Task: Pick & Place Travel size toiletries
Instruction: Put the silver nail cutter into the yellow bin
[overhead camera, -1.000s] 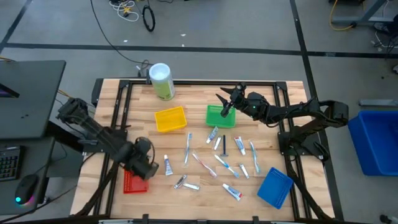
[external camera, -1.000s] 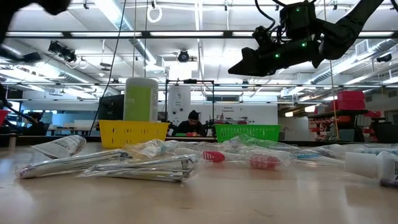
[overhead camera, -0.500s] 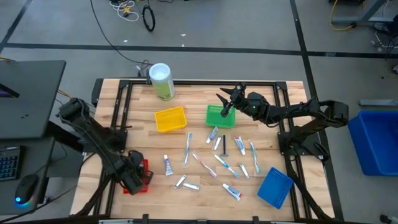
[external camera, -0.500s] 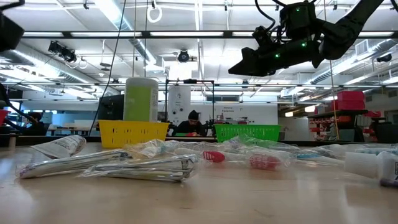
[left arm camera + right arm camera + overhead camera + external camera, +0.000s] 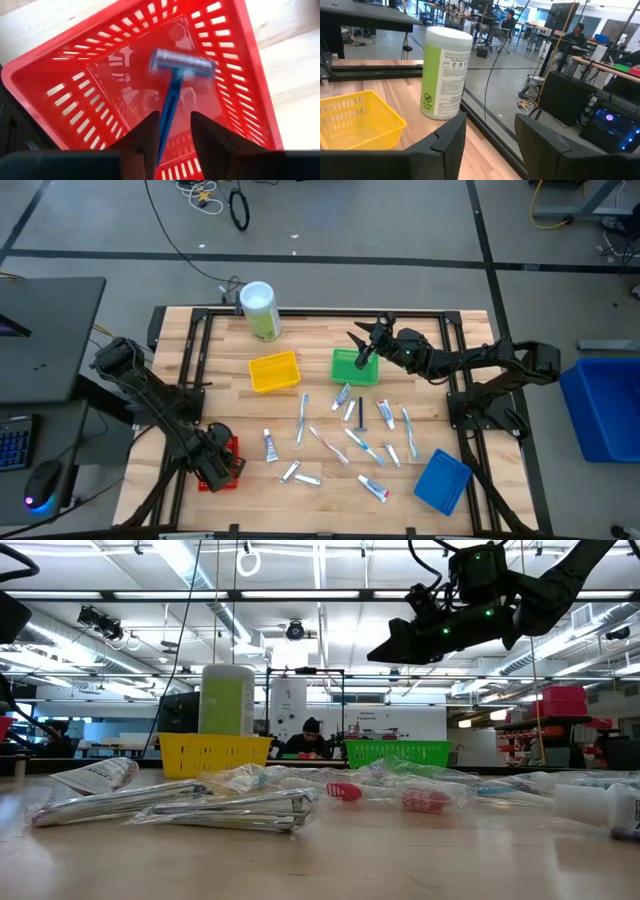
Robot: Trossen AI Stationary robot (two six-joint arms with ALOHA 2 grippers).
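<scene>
From above, most of the toiletries (image 5: 345, 430) are still lying scattered across the middle of the desk (image 5: 320, 395), so the sorting looks barely begun. The left end effector (image 5: 213, 465) is hanging over the red basket (image 5: 222, 464) at about eight o'clock on the desk. The right end effector (image 5: 364, 345) is hovering above the green basket (image 5: 355, 367) near one o'clock. A yellow basket (image 5: 273, 371) and a blue basket (image 5: 441, 481) are sitting unvisited, and a green canister (image 5: 259, 311) is standing at eleven o'clock. Compared with a second ago, the left arm has swung from beside the red basket to directly over it, while the right arm has not moved.

At desk level, wrapped tubes and brushes (image 5: 190, 802) are lying in front, with the right arm overhead.

In the left wrist view, a blue razor (image 5: 171, 90) is sitting between the spread fingers (image 5: 145, 142), apparently just being let go into the red basket (image 5: 60, 90); whether it is already resting on the basket floor I cannot tell.

In the right wrist view, the fingers (image 5: 445, 140) are standing apart, holding nothing, facing the canister (image 5: 445, 72) and the yellow basket (image 5: 355, 117).
</scene>
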